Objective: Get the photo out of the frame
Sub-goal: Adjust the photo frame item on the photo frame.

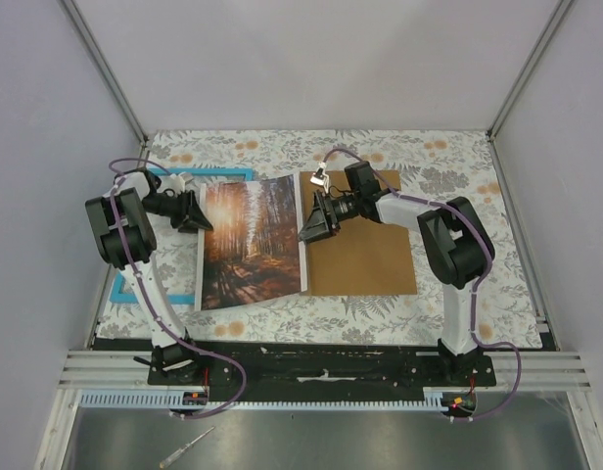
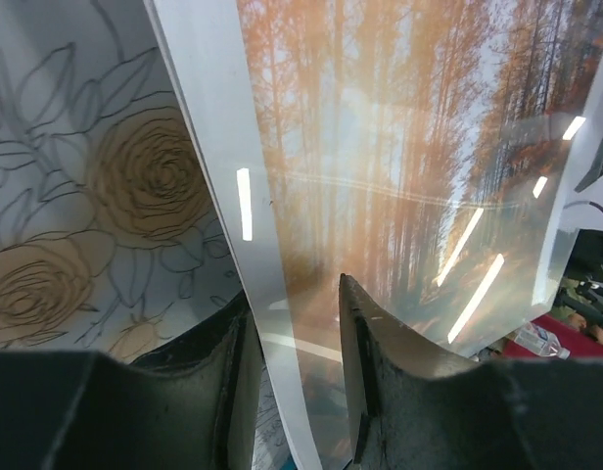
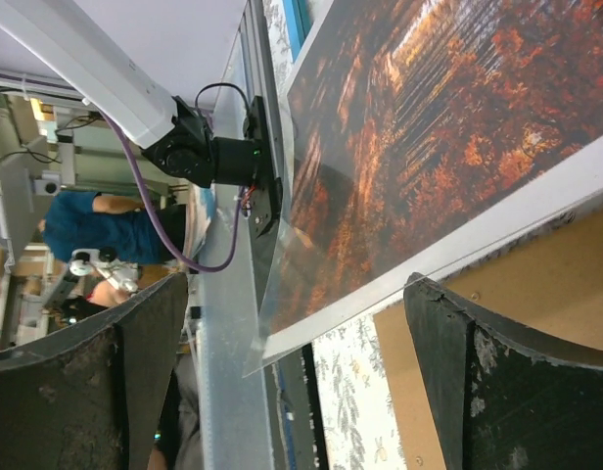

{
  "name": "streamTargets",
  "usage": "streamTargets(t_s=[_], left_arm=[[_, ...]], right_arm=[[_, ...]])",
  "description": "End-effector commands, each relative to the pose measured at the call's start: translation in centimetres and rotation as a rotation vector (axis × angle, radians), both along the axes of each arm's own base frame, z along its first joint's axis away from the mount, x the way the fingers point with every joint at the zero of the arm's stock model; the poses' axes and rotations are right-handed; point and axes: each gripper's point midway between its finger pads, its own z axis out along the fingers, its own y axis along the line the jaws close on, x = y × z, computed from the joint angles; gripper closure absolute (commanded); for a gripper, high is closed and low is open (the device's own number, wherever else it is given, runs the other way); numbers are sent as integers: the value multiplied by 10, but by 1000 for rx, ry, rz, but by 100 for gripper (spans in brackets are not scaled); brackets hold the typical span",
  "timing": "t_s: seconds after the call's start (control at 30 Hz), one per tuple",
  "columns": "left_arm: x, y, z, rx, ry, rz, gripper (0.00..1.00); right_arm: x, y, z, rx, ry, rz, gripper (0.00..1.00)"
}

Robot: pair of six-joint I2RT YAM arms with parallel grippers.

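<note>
— Where do we find the photo [image 1: 253, 240]?

— Mid-table, forest side up, between the two arms. Its right edge reaches over the brown backing board [image 1: 365, 250], which lies flat on the floral table [image 1: 399, 157].

— And the frame [image 1: 218, 174]?

— We see its blue border flat on the left of the table, beneath the left arm. The far rail and the near-left corner show, and the photo covers its right part. So the photo is out of the frame.

— What do we say of the left claw [image 1: 204, 211]?

— It is part open at the photo's left edge. In the left wrist view the white margin runs between its two fingers [image 2: 233, 392], with the rose pattern of the cover to the left.

— And the right claw [image 1: 305, 219]?

— It is released, spread wide at the photo's right edge. In its own view the edge sits between the two fingers [image 3: 507, 392] and touches neither, raised above the board.
</note>
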Motion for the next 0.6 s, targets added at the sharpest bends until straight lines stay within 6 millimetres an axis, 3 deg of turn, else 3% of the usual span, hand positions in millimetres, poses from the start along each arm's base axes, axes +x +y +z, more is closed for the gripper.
streamTargets(t_s=[0.0, 0.23, 0.57], left_arm=[[5, -25, 29, -30, -55, -7, 59], [4, -41, 34, -29, -58, -34, 58], [-3, -50, 22, -28, -33, -37, 58]], right_arm=[[-4, 7, 22, 80, -34, 26, 2], [5, -1, 5, -30, -98, -23, 2], [14, -8, -34, -67, 12, -109, 2]])
